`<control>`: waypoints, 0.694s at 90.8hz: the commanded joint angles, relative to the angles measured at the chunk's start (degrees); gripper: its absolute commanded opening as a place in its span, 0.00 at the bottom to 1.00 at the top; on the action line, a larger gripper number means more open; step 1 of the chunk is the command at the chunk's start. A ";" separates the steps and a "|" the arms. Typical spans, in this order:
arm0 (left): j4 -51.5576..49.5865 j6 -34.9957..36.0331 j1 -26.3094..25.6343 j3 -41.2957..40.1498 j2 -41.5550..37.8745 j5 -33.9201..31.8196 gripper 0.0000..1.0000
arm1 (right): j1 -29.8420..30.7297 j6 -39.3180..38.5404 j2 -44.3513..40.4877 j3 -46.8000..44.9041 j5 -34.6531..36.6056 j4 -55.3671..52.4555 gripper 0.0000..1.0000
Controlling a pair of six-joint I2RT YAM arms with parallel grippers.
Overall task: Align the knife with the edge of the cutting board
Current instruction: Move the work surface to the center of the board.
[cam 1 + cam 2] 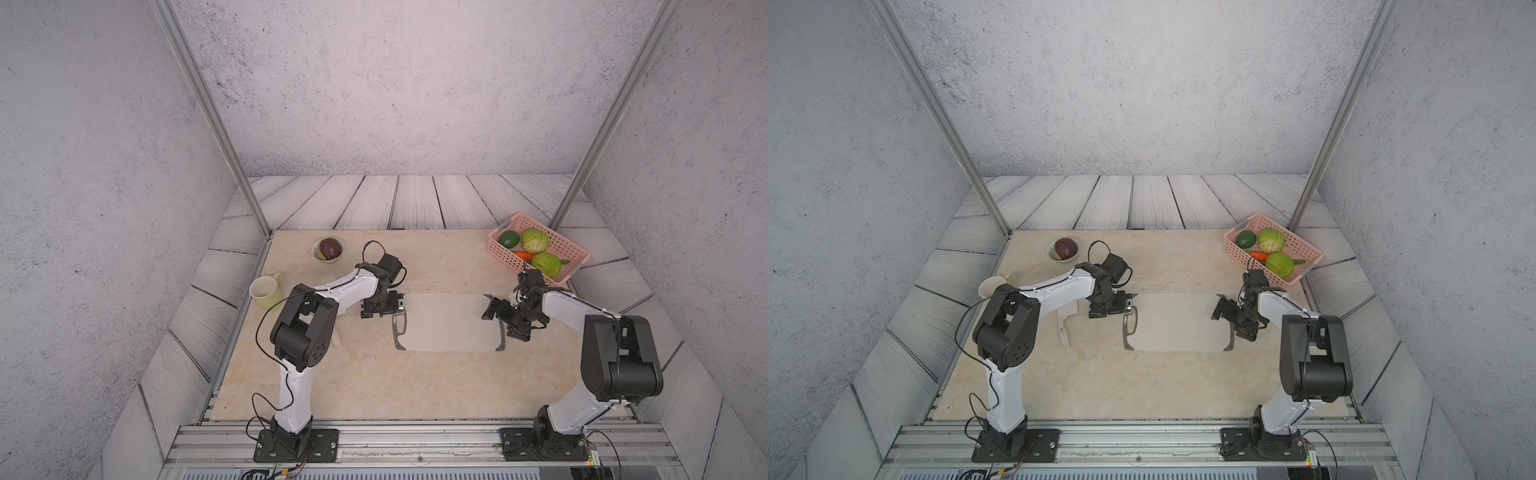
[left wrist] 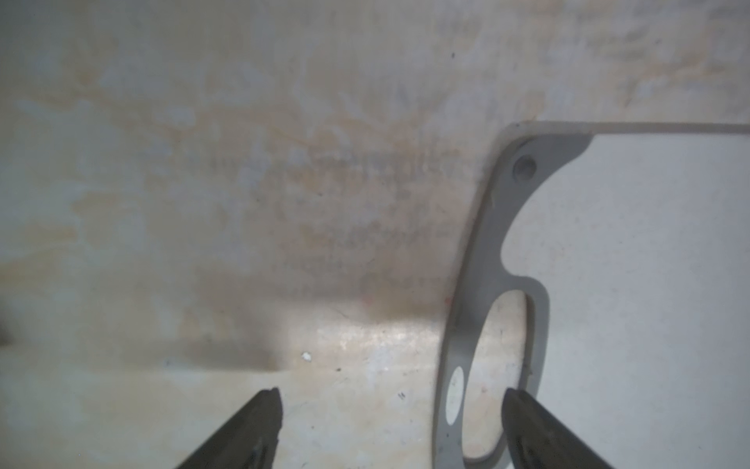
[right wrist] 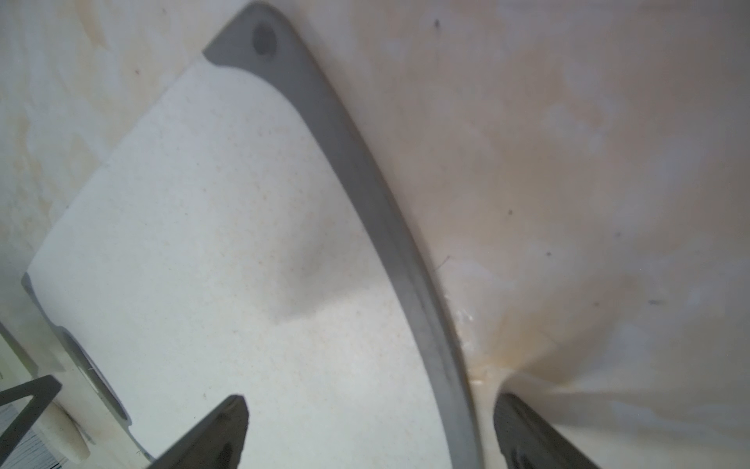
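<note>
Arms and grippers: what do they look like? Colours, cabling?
The left arm and right arm have white links and bulky black joint housings. Thin black cables loop alongside each. The left gripper and right gripper are black, with dark tapered fingers.

Between my left gripper's [image 2: 391, 406] black fingers [image 2: 251, 430] I see the beige, cream-veined marbled tabletop [image 2: 203, 203]. I also see the dark grey end trim of the flat, pale grey-white cutting board [image 2: 649, 284], which is faintly speckled. On that gripper's side away from the board lies the off-white, cream-handled cleaver knife [image 1: 1064, 328]. Beyond my right gripper [image 3: 371, 402], a pink perforated plastic basket [image 1: 575, 251] holds green and orange vegetables [image 1: 535, 240].
</note>
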 commanded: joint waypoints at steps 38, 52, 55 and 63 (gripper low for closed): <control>-5.30 1.98 -1.69 4.82 5.81 -1.55 0.71 | 4.15 -2.94 3.47 0.45 0.62 -2.96 0.99; -5.28 1.94 -2.18 4.06 6.17 -1.64 0.66 | 5.62 -2.70 3.47 0.66 1.08 -3.10 0.99; -5.37 1.94 -2.18 3.98 6.19 -1.83 0.63 | 5.96 -2.69 3.47 0.77 1.08 -3.25 0.99; -5.96 1.71 -2.18 3.35 5.88 -2.77 0.55 | 7.10 -2.45 3.25 0.97 1.48 -3.48 0.99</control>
